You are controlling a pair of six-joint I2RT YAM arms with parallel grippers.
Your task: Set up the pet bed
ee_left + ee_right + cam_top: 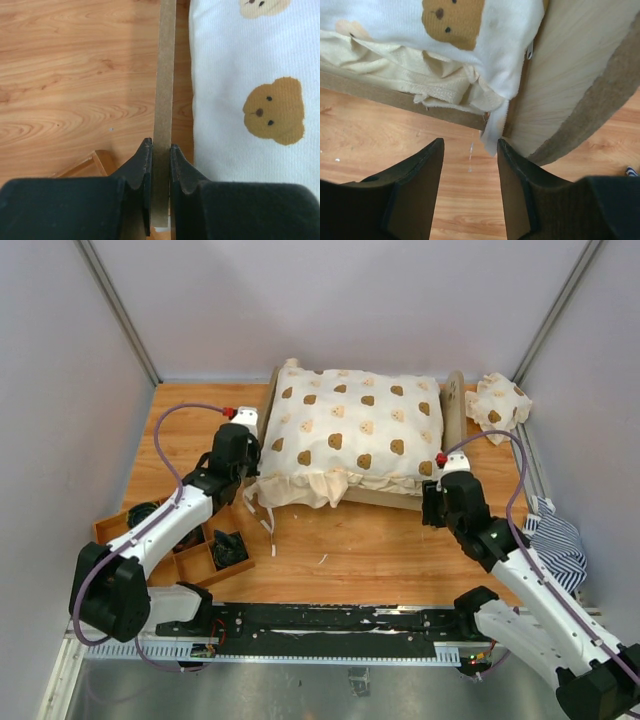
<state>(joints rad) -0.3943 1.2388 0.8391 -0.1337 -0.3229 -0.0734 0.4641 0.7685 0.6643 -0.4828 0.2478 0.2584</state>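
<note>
Two hands work at opposite ends of the pet bed (pixel 455 410), which stands at the back middle of the surface (pixel 340 550) with the cream bear-print cover (pixel 345 430) heaped over it. Our left hand (pixel 161 150) is pinching the thin top edge of the bed's left plywood board (pixel 164 75), a finger pressed on each face. Our right hand (pixel 470 150) hangs spread by the right corner with nothing between its fingers, and the cover's hem and the right board are just ahead. We judge the main risk to be a pull from the left pinch alone, which could tip or twist the light frame because the grip sits on a narrow edge. If the right hand closes here, it may catch loose cover instead of wood. The striped mattress (pixel 555 540) lies apart at the right edge, where our right arm could sweep it.
</note>
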